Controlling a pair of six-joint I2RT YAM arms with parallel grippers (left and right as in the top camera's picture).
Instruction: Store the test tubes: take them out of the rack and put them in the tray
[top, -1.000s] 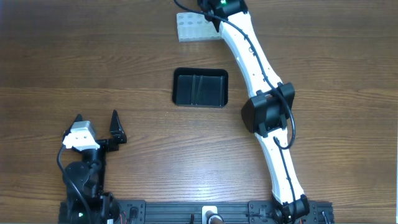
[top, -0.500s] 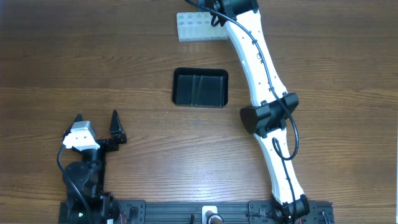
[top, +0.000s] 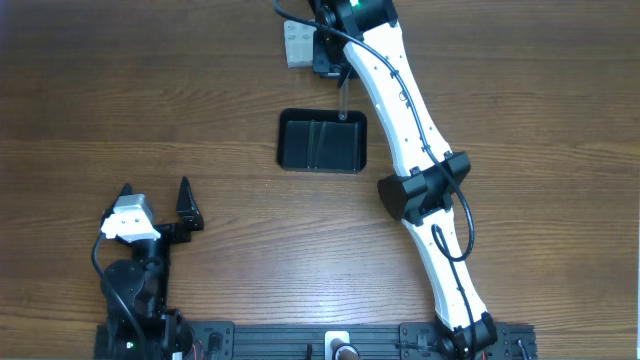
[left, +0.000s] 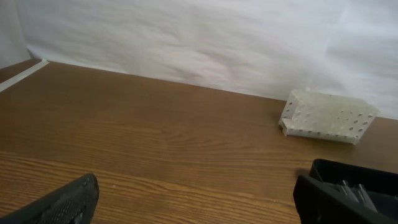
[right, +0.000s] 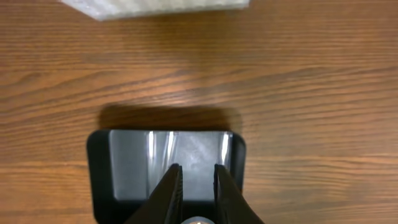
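black tray (right: 98, 180) lies under the right pincer (right: 197, 173), clamped on a test tube (top: 342, 100)

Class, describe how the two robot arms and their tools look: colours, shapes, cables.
Right arm: white tapered links, black elbow, black cable alongside. Left arm: black, with a white wrist block. Left tool and right tool: slim black fingers.

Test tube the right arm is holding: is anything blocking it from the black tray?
Nothing visible does. The right end effector holds the test tube above the tray, with only open air between them. A few stored tubes lie in the tray, with bare floor beside them.
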